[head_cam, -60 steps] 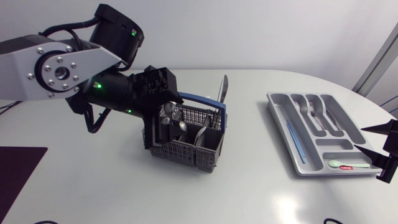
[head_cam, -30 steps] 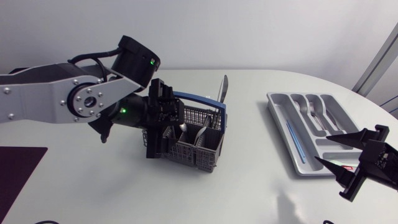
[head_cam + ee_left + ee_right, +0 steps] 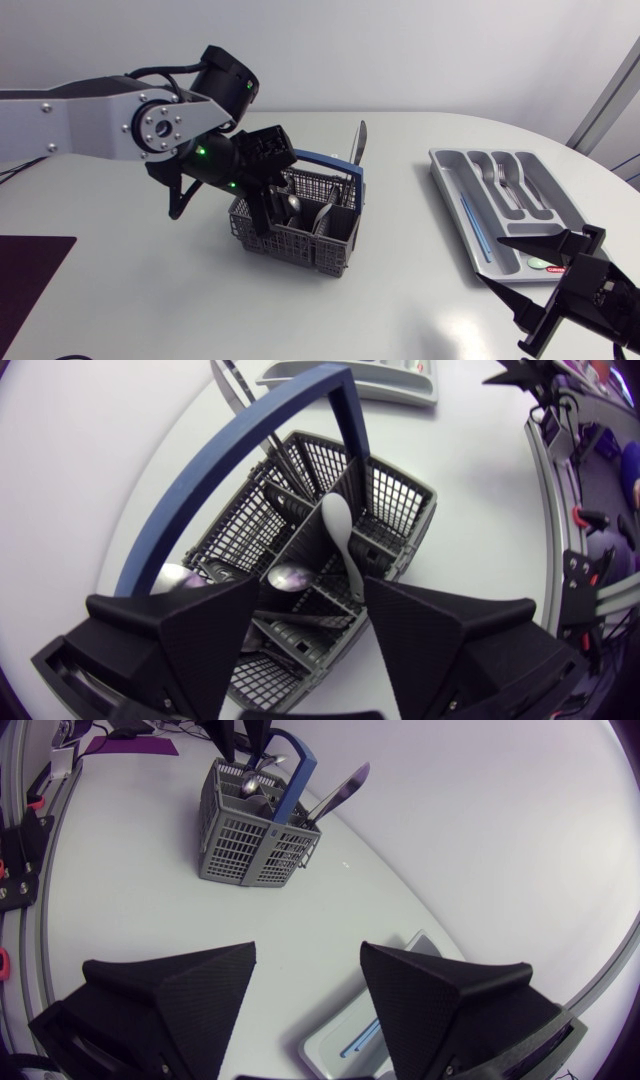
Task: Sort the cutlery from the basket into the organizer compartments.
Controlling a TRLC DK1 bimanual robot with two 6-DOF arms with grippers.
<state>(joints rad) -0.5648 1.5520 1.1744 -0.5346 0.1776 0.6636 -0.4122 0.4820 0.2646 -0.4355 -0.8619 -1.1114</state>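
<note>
Left pincer (image 3: 311, 605): fingers apart, nothing held, hovering just over the basket (image 3: 405, 510). Directly beneath the gap is a pale spoon (image 3: 338, 528) leaning on a divider, with a steel spoon bowl (image 3: 290, 575) beside it. Judgement: descend straight, straddle one handle only, keep fingertips off the dividers. Blue handle (image 3: 240, 460) arches close beside the pincer, a likely snag on lifting. Farther ahead, knife (image 3: 358, 142) stands at the far corner. Organizer (image 3: 449, 192) is well apart; right pincer (image 3: 307, 958), fingers also apart, hangs near it.
</note>
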